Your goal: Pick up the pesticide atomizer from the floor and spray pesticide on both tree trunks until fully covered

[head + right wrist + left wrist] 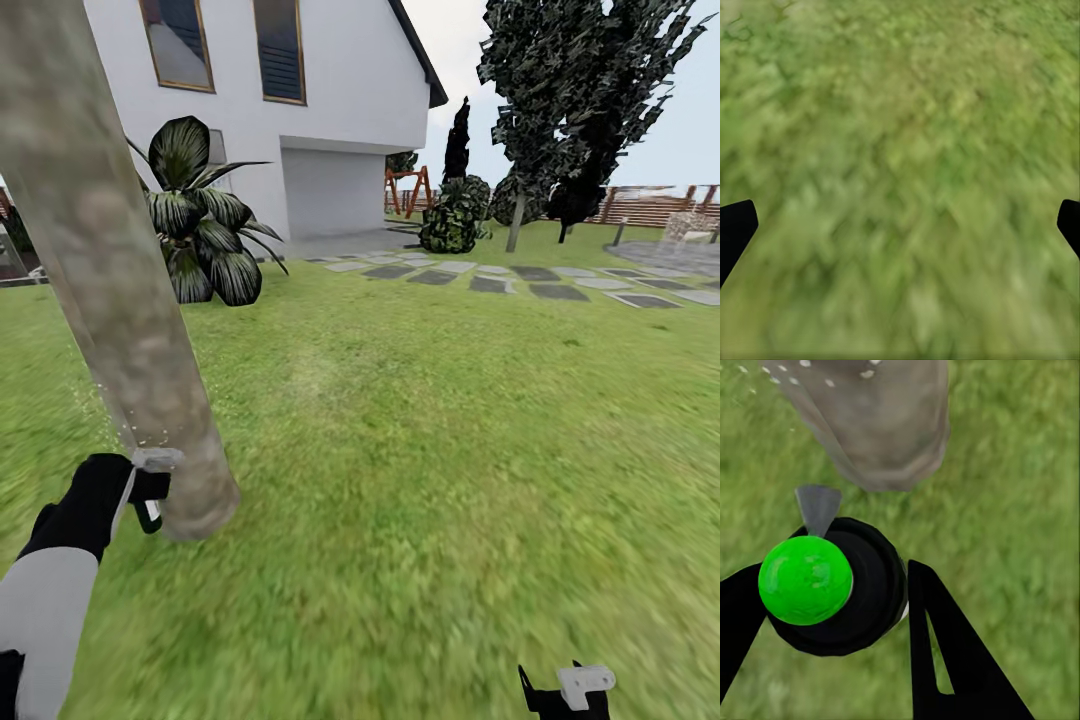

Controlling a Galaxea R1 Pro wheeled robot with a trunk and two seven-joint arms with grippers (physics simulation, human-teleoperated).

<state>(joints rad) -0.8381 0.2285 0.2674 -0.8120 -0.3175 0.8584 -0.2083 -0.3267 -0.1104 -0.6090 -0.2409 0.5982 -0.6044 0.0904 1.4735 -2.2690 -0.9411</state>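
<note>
A thick tree trunk (110, 280) of blotchy beige-grey bark leans up from the grass at the left. My left gripper (150, 495) is right beside its base, shut on the pesticide atomizer (155, 470), whose pale grey top faces the bark. In the left wrist view the atomizer (832, 585) shows a bright green ball on a black round body between the black fingers (945, 652), with its grey nozzle towards the trunk (877, 427). Whitish speckles of pesticide (125, 425) dot the lower trunk. My right gripper (565, 690) hangs open low over the floor (900, 150).
A white house (330, 90) stands behind, with a broad-leaved dark plant (200, 220) at its corner. Grey stepping stones (520, 280) cross the lawn towards dark-leaved trees (570, 90), a round bush (455, 215) and a brown slat fence (650, 210). Open grass (450, 450) lies to the right.
</note>
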